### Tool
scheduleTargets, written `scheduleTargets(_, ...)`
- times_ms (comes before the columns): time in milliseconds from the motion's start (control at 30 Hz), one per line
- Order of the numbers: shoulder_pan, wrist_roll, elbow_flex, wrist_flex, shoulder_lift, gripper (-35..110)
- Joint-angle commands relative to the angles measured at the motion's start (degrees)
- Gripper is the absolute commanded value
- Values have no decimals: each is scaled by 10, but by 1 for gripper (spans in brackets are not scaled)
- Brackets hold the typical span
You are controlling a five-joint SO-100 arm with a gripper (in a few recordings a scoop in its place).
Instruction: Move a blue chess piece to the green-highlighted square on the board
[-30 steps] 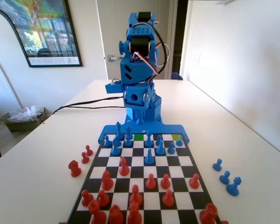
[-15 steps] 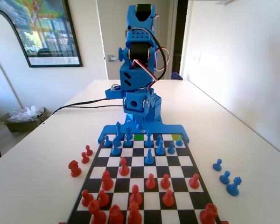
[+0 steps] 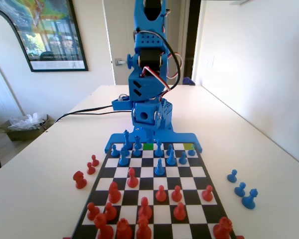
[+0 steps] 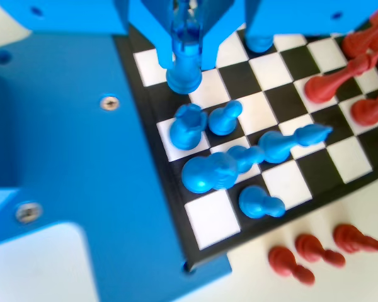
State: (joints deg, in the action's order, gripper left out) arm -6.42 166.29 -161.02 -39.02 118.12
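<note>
A white desk in a bright room carries the board, with a framed picture on the wall behind. In the wrist view the fingers look closed on a blue piece on the back row, beside the blue base. The green square lies on that same back row in the fixed view, apparently empty. The main risk, I judge, is crowding: other blue pieces stand just beside the held one, so a sideways move made too low could topple them. A loose pinch could also drop the piece off-square.
</note>
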Motion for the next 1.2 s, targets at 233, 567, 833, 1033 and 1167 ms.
scheduleTargets(233,-16,27,-36,40,4,1)
scheduleTargets(567,-14,32,-51,55,4,1)
scheduleTargets(833,-16,38,-64,70,4,1)
scheduleTargets(1033,-16,38,-67,75,4,2)
scheduleTargets(1167,-16,36,-65,75,4,5)
